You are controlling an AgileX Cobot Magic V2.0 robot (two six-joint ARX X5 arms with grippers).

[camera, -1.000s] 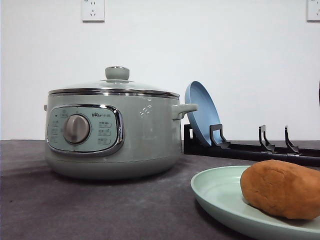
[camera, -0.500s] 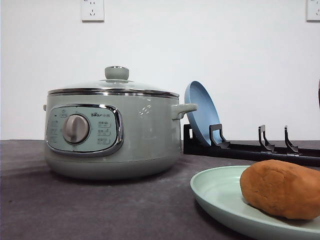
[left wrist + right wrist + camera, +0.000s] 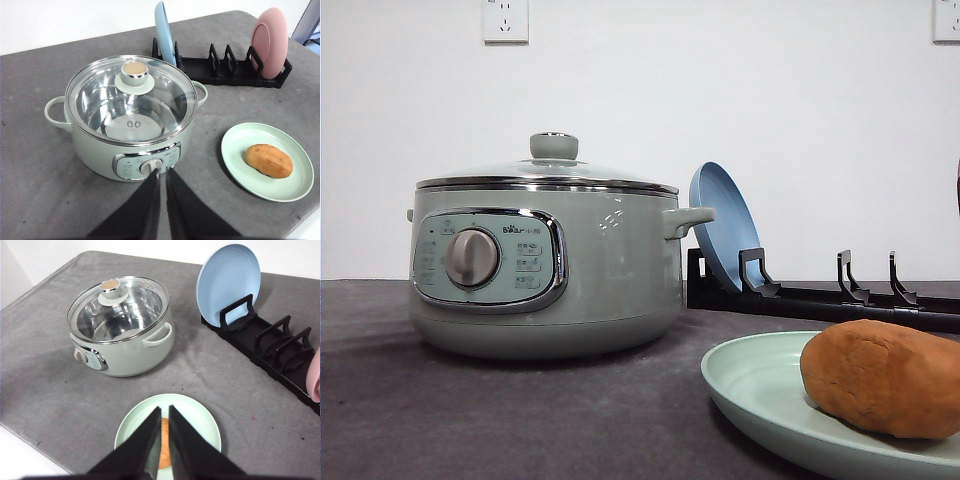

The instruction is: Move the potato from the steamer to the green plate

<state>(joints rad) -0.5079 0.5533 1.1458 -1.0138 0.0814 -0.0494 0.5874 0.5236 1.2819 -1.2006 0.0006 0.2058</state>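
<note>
Front view: the potato (image 3: 885, 378) is seen lying on the green plate (image 3: 760, 385), its long axis flat and running roughly along the tabletop's near edge. From the left wrist view it is set near the plate's middle, one end angled slightly toward the black dish rack (image 3: 227, 70). The steamer (image 3: 545, 260) is closed by its glass lid (image 3: 132, 97), its metal bowl bare. A grey cloth-like tabletop (image 3: 470, 410) is backed by a white wall (image 3: 720, 90). The left tool (image 3: 161, 176) is pressed together, grasping nothing; the right tool (image 3: 164, 412) is likewise clenched, poised above the plate.
</note>
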